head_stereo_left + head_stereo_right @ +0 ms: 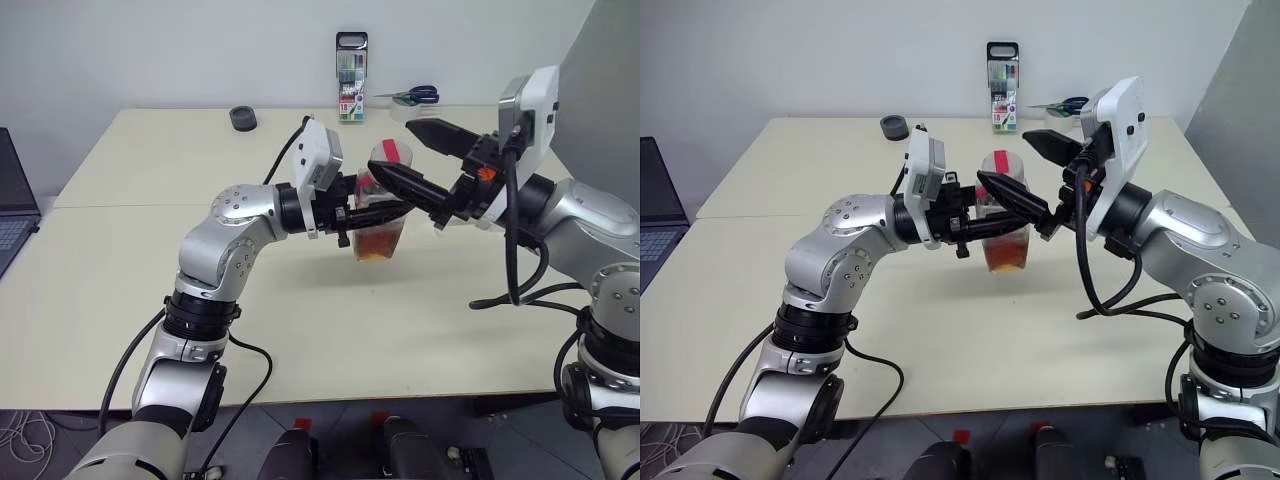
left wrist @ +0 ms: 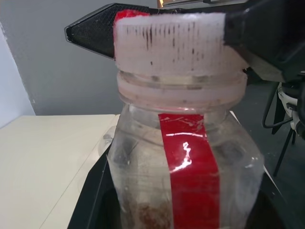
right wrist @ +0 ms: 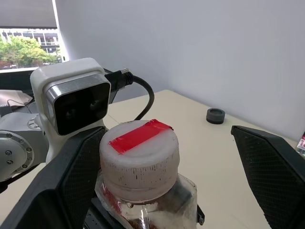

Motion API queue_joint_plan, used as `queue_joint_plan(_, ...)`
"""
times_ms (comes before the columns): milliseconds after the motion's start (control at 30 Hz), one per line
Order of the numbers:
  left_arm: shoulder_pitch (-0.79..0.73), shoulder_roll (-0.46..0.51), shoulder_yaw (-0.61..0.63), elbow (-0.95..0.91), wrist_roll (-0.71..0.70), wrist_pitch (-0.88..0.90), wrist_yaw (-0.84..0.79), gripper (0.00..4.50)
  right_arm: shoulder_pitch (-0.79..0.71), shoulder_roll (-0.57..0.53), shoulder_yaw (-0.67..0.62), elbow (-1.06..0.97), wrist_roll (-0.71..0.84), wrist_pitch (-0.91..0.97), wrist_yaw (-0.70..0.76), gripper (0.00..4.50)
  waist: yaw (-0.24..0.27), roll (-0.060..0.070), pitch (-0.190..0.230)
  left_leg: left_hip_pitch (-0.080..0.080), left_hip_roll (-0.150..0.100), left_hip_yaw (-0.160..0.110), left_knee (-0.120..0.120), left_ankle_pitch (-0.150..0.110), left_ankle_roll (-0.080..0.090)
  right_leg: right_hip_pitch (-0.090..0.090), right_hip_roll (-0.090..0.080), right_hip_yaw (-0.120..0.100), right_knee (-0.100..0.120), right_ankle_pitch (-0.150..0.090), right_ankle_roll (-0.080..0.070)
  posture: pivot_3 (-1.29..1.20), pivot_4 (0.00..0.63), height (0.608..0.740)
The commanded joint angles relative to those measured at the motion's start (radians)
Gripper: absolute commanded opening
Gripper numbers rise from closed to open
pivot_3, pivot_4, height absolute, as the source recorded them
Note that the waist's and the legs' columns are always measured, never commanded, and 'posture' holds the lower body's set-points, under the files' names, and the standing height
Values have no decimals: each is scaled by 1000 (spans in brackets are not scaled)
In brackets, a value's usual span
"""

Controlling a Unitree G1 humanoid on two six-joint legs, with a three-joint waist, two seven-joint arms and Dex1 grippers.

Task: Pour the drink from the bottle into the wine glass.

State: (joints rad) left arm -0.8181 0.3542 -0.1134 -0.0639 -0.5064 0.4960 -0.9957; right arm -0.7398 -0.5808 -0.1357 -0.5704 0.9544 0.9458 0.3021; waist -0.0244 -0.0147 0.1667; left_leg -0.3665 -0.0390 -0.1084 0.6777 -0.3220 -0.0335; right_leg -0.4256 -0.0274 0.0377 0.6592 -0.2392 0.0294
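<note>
Left claw (image 1: 975,222) clamps the bottle (image 1: 1004,232); right claw (image 1: 1025,170) gapes wide around its cap (image 3: 138,157).

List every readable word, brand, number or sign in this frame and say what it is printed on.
"18": on the marker pack standing at the table's far edge; the rest of its print is too small to read.
Red label strip on the bottle: plain red, no text.
Cap with its red tape: no text.
Nothing else legible.
</note>
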Motion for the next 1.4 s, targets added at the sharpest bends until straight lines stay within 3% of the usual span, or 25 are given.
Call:
queue_joint_plan(33, -28, 3, 16, -23, -9, -20, -8, 1765, -1, -25, -44, -15, -6, -23, -2, 4472, 0, 0, 0, 0, 0, 0, 0, 0, 0, 0, 0, 0, 0, 0, 0, 0, 150, 740)
queue_joint_plan(800, -26, 0, 15, -15, -6, -24, -2, 1765, 77, -148, -129, -42, 85, -2, -11, 4472, -1, 0, 0, 0, 0, 0, 0, 0, 0, 0, 1, 0, 0, 0, 0, 0, 150, 740)
queue_joint_plan(1033, -29, -3, 14, -6, -2, -30, -5, 1765, 89, -163, -145, -57, 209, 14, -13, 4472, -1, 0, 0, 0, 0, 1, 0, 0, 0, 0, 1, 0, 0, 0, 0, 0, 150, 740)
queue_joint_plan(1267, -30, -5, 15, -8, -1, -30, 0, 1765, 84, -184, -134, -54, 302, 12, -21, 4472, -1, 0, 0, 0, 0, 1, 0, 0, 0, 0, 1, 0, 0, 0, 0, 0, 150, 740)
queue_joint_plan(1400, -31, -5, 16, -7, 0, -31, 1, 1765, 48, -159, -83, -30, 272, -6, -17, 4472, -1, 0, 0, 0, 0, 1, 0, 0, 0, 0, 1, 0, 0, 0, 0, 0, 150, 740)
